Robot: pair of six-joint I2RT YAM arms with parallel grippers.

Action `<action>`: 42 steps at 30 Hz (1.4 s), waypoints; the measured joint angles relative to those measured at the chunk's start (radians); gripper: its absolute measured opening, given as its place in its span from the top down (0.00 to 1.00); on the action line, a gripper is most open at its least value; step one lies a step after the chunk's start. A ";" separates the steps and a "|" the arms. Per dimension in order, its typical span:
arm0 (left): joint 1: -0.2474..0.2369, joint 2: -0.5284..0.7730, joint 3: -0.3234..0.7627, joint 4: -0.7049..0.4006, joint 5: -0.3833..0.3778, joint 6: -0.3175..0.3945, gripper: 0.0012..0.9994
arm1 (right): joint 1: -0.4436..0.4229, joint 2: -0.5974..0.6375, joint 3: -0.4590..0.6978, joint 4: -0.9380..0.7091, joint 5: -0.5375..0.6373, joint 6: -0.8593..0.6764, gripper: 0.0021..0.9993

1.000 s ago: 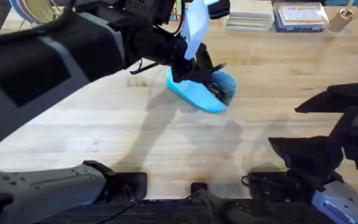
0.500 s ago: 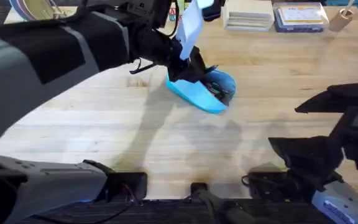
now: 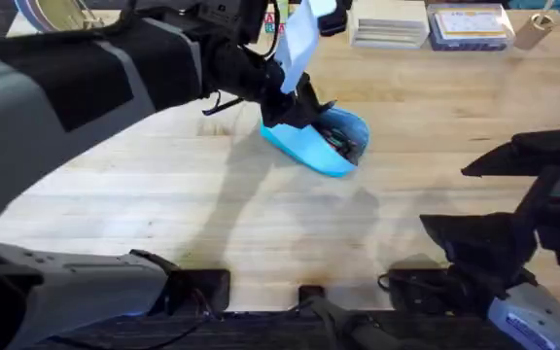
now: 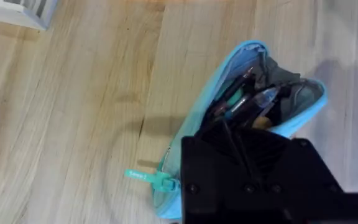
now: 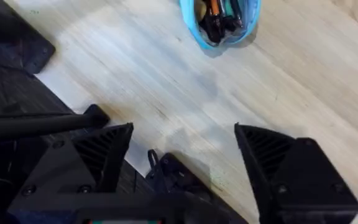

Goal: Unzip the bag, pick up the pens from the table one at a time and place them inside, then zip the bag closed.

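I see the soft light-blue fabric pouch [image 3: 321, 145] lying on the big pale wooden table [image 3: 261, 214], past the middle and well away from the near edge. Its zip is open. Inside the dark mouth I can see the ends of several pens [image 4: 247, 102], black ones with a bit of green and orange.

My left arm reaches far out over the table. Its black claw [image 3: 304, 109] sits right at the pouch, at the end nearer the arm's side. From the left wrist camera, the claw's black body [image 4: 247, 177] covers the near part of the pouch, and the open mouth with the pens lies just beyond it. This claw is shut, but I cannot tell if it is clamped on something thin, because its tips are hidden. A small green zip tag [image 4: 154, 180] sticks out flat on the wood just beside the pouch, next to the claw's body.

My right claw [image 5: 185, 155] is high up near the table's near edge on the right side, well apart from the pouch. Its two black fingers [image 5: 104, 149] stand wide apart with bare wood between them. From that wrist camera, the pouch [image 5: 219, 22] lies far ahead with its open end facing the claw.
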 joint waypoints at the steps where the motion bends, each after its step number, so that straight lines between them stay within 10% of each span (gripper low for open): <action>1: 0.000 0.000 0.000 0.000 -0.001 0.000 0.96 | 0.000 0.000 0.000 0.000 0.000 0.000 0.00; 11: 0.000 0.000 0.000 0.000 -0.004 0.005 0.94 | 0.000 0.000 0.000 -0.002 0.000 0.000 0.00; 19: 0.007 0.000 0.000 -0.004 -0.038 0.010 0.02 | 0.000 0.000 0.000 -0.030 0.000 0.000 0.00; 42: 0.007 -0.070 0.000 0.079 -0.107 0.010 0.01 | 0.000 0.000 0.000 -0.031 0.000 0.000 0.00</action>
